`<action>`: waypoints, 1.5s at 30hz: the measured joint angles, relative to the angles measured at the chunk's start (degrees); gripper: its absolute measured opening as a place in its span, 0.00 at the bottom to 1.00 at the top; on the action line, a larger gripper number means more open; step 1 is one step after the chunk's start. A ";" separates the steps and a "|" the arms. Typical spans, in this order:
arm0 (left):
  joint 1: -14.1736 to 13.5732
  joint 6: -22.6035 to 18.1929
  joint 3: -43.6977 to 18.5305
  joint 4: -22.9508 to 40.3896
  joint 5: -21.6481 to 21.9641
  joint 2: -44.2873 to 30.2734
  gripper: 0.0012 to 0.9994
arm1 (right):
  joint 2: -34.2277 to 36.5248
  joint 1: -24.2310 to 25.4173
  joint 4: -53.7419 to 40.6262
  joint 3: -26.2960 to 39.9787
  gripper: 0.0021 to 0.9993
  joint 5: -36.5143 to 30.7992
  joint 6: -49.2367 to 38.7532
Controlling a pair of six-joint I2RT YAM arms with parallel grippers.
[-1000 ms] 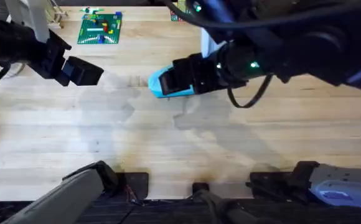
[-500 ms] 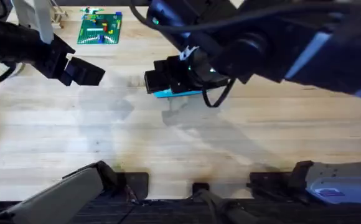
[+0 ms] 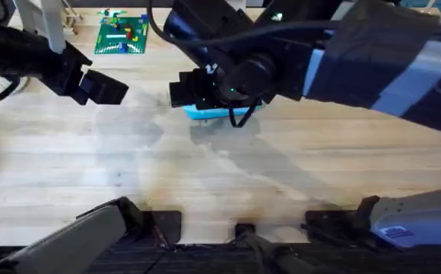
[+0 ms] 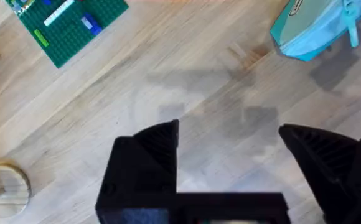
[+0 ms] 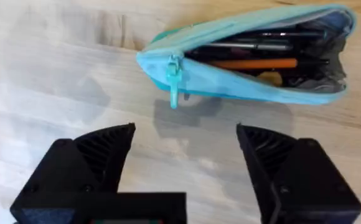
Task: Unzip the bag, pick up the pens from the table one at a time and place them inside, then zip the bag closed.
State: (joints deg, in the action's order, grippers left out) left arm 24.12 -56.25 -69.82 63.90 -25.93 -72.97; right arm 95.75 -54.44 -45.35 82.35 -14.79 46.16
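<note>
The light blue bag (image 5: pixel 230 84) lies on the table (image 3: pixel 91 167) with its zipper open and the pull tab (image 5: pixel 173 87) hanging at one end. Inside it lie pens, one with an orange barrel (image 5: pixel 249 63) and a dark one (image 5: pixel 249 45). My right gripper (image 5: pixel 187 146) hovers open just in front of the pull-tab end, holding nothing. In the overhead view the right arm covers most of the bag (image 3: pixel 213 113). My left gripper (image 4: pixel 230 140) is open and empty, off to the left of the bag (image 4: pixel 311 31).
A green brick baseplate (image 3: pixel 122 34) sits at the far left of the table. A round wooden piece (image 4: pixel 3 186) lies near it. The front half of the table is bare wood.
The right arm has swung leftward over the bag, its gripper now at the bag's left end. The left arm has stayed where it was.
</note>
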 joint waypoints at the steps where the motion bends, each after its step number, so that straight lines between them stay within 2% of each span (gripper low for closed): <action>1: 0.00 0.00 0.00 0.00 0.00 0.00 0.99 | 0.14 -0.05 0.42 0.00 1.00 -0.48 0.24; 10: 0.00 0.00 0.00 0.00 0.00 0.00 0.99 | 2.13 -0.26 4.34 0.02 1.00 -3.45 1.22; 45: 0.00 0.00 0.00 0.00 0.00 0.00 0.99 | 10.77 -0.26 9.79 0.07 1.00 -5.59 1.43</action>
State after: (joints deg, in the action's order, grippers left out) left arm 24.12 -56.25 -69.82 63.90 -25.93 -72.97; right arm 106.52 -54.70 -35.56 82.41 -20.39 47.59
